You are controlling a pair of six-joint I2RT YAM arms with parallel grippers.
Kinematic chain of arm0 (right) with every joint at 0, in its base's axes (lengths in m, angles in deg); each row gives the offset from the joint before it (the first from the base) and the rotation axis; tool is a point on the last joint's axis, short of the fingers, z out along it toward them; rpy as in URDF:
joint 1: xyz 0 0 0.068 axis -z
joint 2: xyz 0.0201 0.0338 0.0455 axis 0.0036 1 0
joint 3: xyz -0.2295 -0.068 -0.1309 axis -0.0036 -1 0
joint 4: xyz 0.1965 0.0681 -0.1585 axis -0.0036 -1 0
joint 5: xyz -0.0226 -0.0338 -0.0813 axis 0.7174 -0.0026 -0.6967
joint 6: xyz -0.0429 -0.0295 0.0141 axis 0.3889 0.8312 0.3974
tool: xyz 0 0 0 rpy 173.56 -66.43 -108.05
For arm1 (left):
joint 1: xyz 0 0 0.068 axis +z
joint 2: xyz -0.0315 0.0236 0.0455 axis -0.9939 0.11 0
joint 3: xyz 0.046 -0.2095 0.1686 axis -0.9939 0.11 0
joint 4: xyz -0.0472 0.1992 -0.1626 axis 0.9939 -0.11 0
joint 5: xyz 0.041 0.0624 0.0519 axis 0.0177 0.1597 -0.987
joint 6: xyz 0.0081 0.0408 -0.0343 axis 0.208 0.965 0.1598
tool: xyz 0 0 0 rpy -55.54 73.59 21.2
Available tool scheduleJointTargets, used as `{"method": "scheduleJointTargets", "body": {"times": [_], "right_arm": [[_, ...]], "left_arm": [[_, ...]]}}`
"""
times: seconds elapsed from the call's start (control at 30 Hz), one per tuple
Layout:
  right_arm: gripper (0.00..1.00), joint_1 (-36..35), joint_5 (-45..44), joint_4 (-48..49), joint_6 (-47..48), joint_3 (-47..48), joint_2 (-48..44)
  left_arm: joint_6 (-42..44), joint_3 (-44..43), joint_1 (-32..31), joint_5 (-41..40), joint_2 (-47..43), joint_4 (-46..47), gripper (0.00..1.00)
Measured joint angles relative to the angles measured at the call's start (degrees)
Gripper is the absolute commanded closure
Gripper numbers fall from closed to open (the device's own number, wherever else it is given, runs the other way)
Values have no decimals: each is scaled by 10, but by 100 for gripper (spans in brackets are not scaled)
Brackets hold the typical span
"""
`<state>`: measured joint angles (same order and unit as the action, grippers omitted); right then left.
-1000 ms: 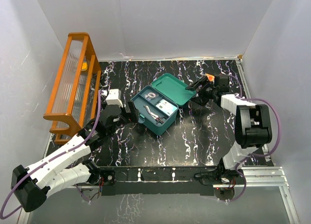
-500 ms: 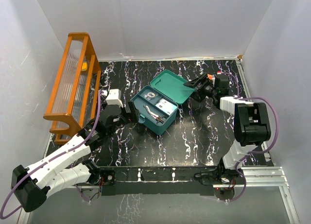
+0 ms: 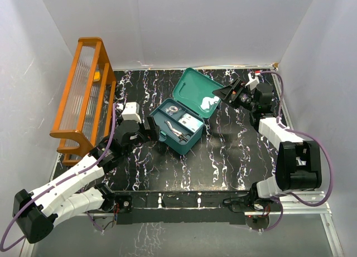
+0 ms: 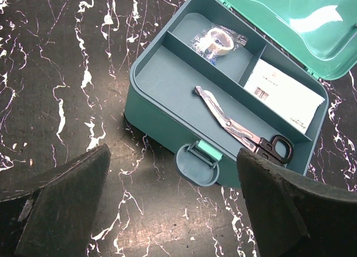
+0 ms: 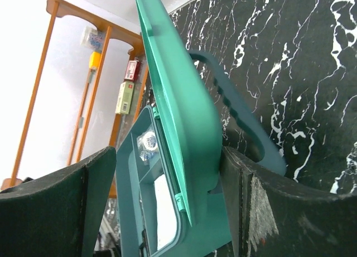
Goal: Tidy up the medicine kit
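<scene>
**A:** How are the jaws of the left gripper (image 4: 173, 151) standing?

**B:** They are gaping wide with nothing between them. The gripper is hovering just off the near left side of the medicine kit (image 4: 156, 115), facing its latch (image 4: 196, 163).

**A:** And the right gripper (image 5: 168, 151)?

**B:** Its jaws are spread too, straddling the free edge of the lid (image 5: 178, 95). A gap is showing between one finger and the lid's inner face. The other finger is sitting by the handle (image 5: 240, 117) on the outer face, but whether it is touching is hard to tell from the wrist view.

**A:** Where is the kit sitting?

**B:** It is sitting about the middle of the table (image 3: 223, 151), turned at an angle. The lid is hinging along the far right side and standing tilted up.

**A:** What is lying inside?

**B:** The tray (image 4: 167, 78) is showing three compartments. Scissors (image 4: 234, 126) are lying in the long one on the left gripper's side, black handles pointing toward the near edge. Of the two small compartments along the hinge, a wrapped roll of tape (image 4: 218, 40) is resting in the farther and a white packet (image 4: 281, 95) with a barcode in the nearer.

**A:** Anything else?

**B:** An orange rack (image 3: 83, 95) is standing along the left wall, well apart from the kit.
</scene>
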<state>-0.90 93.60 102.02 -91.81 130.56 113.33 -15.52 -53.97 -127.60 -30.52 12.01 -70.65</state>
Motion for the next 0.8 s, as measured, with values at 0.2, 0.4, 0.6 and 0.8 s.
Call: {"method": "scheduleJointTargets", "body": {"times": [0.2, 0.4, 0.6, 0.8], "right_arm": [[28, -3, 2, -17, 59, 0, -20], [28, -9, 10, -23, 87, 0, -38], [27, -24, 6, -35, 111, 0, -58], [26, -73, -26, -74, 160, 2, -120]], "left_arm": [[0, 0, 0, 1, 0, 0, 4], [-1, 0, 3, 2, 5, 0, 4], [-2, -5, 3, 2, 9, -3, 4], [5, -19, 3, 2, 3, 11, 4]]}}
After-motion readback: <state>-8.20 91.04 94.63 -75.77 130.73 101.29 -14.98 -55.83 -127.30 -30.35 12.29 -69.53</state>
